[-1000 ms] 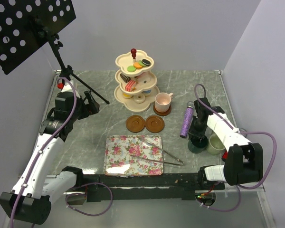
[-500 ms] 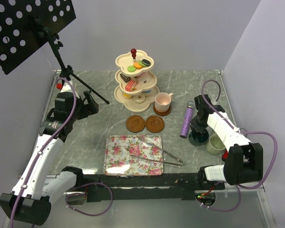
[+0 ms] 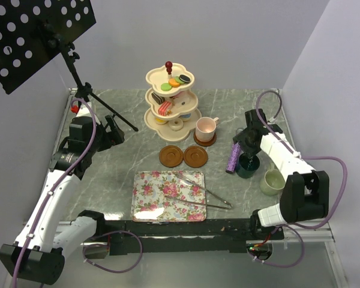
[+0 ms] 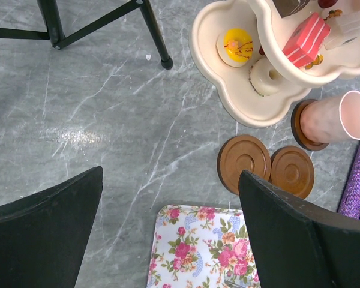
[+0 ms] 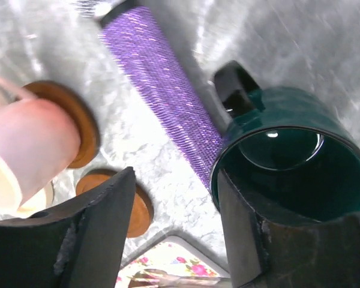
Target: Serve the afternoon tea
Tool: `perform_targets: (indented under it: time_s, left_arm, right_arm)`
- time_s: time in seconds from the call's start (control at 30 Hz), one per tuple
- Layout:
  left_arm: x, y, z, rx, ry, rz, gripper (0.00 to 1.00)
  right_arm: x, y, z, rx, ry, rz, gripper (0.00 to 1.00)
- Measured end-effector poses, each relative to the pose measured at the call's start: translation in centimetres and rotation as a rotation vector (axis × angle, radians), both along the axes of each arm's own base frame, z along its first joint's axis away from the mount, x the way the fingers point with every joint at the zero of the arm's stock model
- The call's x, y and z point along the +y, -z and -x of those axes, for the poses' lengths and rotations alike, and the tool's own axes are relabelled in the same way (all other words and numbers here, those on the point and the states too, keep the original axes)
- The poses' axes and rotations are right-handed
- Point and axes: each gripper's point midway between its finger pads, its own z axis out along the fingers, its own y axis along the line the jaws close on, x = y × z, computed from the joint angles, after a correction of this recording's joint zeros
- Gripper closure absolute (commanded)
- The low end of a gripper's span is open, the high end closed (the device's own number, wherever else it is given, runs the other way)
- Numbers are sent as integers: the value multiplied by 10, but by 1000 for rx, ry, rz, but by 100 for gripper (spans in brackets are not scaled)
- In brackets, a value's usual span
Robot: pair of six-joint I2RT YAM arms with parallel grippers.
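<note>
Overhead, a grey marbled table is seen, with a black perforated music stand at its far left. The cream three-tier stand, scalloped in outline, is set at the far middle, and macarons are carried on its top tier. A red-and-white cake slice on the middle tier and a yellow doughnut on the bottom tier are shown more plainly by the left wrist view.

The rectangular floral tray is laid near the front, with metal tongs on it. The left gripper is held wide apart over bare marble.

The right gripper is spread apart too, clamped on nothing. In its wrist view the glossy, empty dark teal mug is found just beside one finger and beside the purple glittery microphone. The pale green mug is seen only from above.

The pink mug is seated on one brown round saucer, and two more saucers are left bare.
</note>
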Motion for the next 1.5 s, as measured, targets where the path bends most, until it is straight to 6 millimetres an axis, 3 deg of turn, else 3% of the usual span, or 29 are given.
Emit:
perform_targets:
  time_s: [0.2, 0.4, 0.5, 0.73, 0.97, 1.17, 1.23, 1.3, 1.5]
  left_arm:
    - [0, 1, 0, 1, -1, -1, 0]
    - [0, 5, 1, 11, -1, -2, 0]
    - [0, 5, 1, 11, 0, -2, 0]
    - [0, 5, 1, 12, 1, -1, 0]
    - [-1, 5, 1, 12, 3, -2, 0]
    - [0, 6, 1, 13, 2, -3, 0]
    - [0, 6, 1, 13, 0, -4, 0]
    - [1, 6, 1, 12, -5, -7, 0]
    - [1, 5, 1, 12, -5, -7, 0]
  right_arm:
    - [-8, -37, 0, -106, -204, 91, 32]
    - [-46, -64, 15, -159, -431, 268, 35]
    - [-59, -55, 25, -96, -546, 342, 37]
    - [-63, -12, 46, 95, -813, 376, 35]
    - [-67, 14, 43, 174, -934, 380, 37]
    - [-66, 39, 39, 241, -960, 340, 65]
    - [-68, 42, 40, 261, -954, 341, 79]
    - [-69, 42, 42, 274, -945, 340, 99]
    - [-65, 32, 46, 290, -863, 304, 100]
